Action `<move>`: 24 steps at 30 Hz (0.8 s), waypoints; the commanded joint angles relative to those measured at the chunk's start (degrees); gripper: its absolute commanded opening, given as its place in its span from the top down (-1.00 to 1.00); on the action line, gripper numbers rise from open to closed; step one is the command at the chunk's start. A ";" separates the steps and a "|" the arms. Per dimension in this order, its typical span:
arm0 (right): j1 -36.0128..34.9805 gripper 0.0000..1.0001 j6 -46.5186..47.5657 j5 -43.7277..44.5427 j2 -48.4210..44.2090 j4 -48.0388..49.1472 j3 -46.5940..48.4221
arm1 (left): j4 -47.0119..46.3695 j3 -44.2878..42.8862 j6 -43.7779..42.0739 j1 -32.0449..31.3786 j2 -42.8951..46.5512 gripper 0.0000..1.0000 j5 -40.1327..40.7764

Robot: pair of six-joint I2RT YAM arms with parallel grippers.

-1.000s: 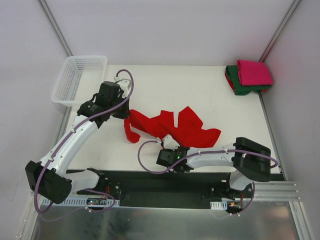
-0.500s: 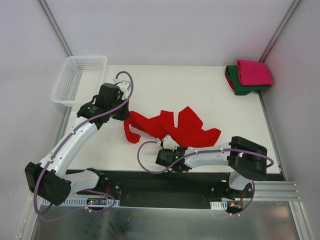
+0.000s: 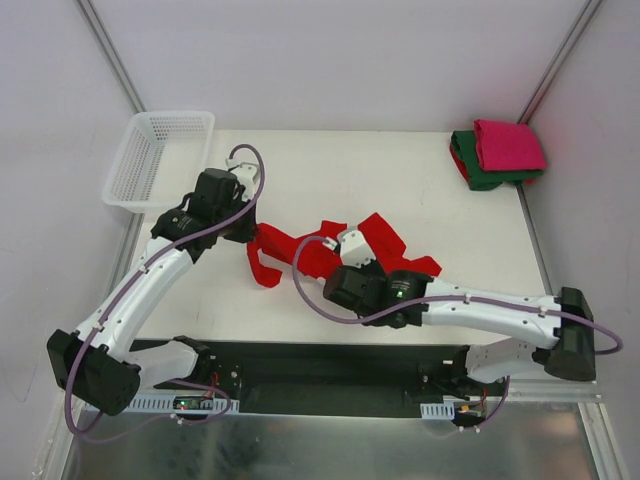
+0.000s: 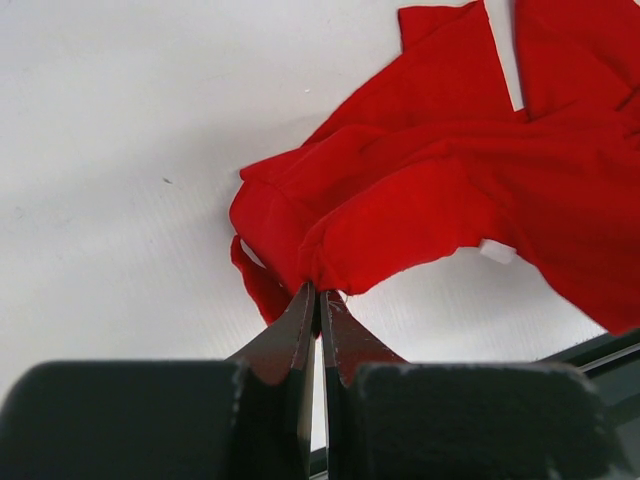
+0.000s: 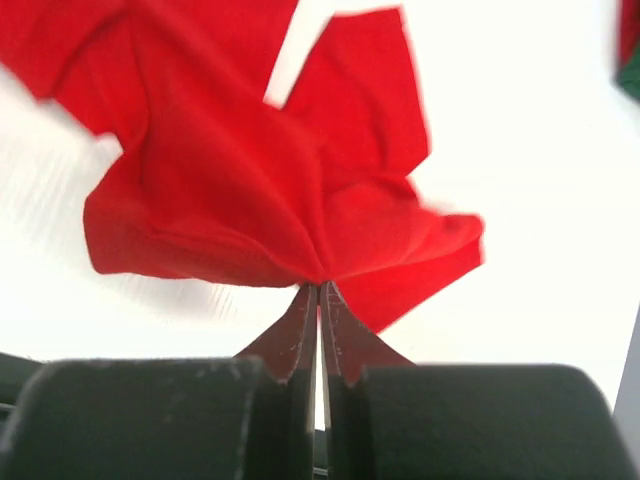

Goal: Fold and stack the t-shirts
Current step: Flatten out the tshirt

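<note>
The red t-shirt [image 3: 392,244] lies crumpled at the middle of the table, stretched between both grippers. My left gripper [image 3: 251,233] is shut on a bunched edge at its left end; in the left wrist view the gripper [image 4: 320,292] pinches the red cloth [image 4: 430,190]. My right gripper [image 3: 346,256] is shut on a gathered fold near the shirt's middle; in the right wrist view the gripper [image 5: 320,287] holds the cloth [image 5: 250,180], which fans out above it. The magenta-pink t-shirt [image 3: 508,143] lies folded on the folded dark green t-shirt [image 3: 478,172] at the far right corner.
A white mesh basket [image 3: 128,172] stands at the far left corner, partly over the table's edge. White walls close in the back and sides. A black rail runs along the near edge by the arm bases.
My right gripper has shut on the red t-shirt's near part and carried it away from the near edge over the shirt. The right elbow swung out to the right. The left gripper barely moved.
</note>
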State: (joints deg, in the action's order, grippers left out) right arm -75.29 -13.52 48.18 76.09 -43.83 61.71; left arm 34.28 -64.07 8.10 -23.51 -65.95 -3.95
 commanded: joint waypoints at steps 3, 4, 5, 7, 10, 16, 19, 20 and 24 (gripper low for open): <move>1.89 0.98 3.41 8.15 -8.67 -7.58 7.62 | -0.97 -0.87 0.08 0.66 3.72 1.00 2.10; 2.59 0.98 4.37 9.11 -10.42 -7.84 8.24 | -0.97 -1.14 -0.01 0.66 4.34 1.00 2.27; 2.77 0.98 4.99 9.73 -11.48 -8.19 8.86 | -0.97 -1.49 -0.01 0.66 5.47 1.00 2.80; 3.82 0.98 7.09 11.48 -13.85 -8.37 11.05 | -0.80 -2.98 -0.45 0.66 6.71 1.00 3.41; 4.79 0.98 9.29 14.73 -15.53 -8.90 15.17 | 0.17 -6.75 -1.06 0.66 8.64 1.00 5.16; 5.24 0.98 20.53 19.49 -19.05 -2.15 20.99 | 1.49 -15.46 -2.38 0.66 11.46 1.00 5.97; 5.24 0.98 29.93 20.37 -21.07 8.03 21.95 | 1.49 -19.76 -3.26 0.66 13.39 1.00 5.79; 5.15 0.98 31.69 20.55 -21.25 9.28 23.44 | 1.58 -20.82 -3.53 0.66 14.18 1.00 5.70; 5.15 0.98 42.84 19.23 -22.13 16.49 26.08 | 1.49 -26.61 -4.23 0.66 16.47 1.00 4.65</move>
State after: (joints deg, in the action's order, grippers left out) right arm -70.32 14.72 65.30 55.44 -38.76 83.53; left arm 36.69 -85.01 5.89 -23.51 -52.07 0.51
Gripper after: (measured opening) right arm 0.016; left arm 0.008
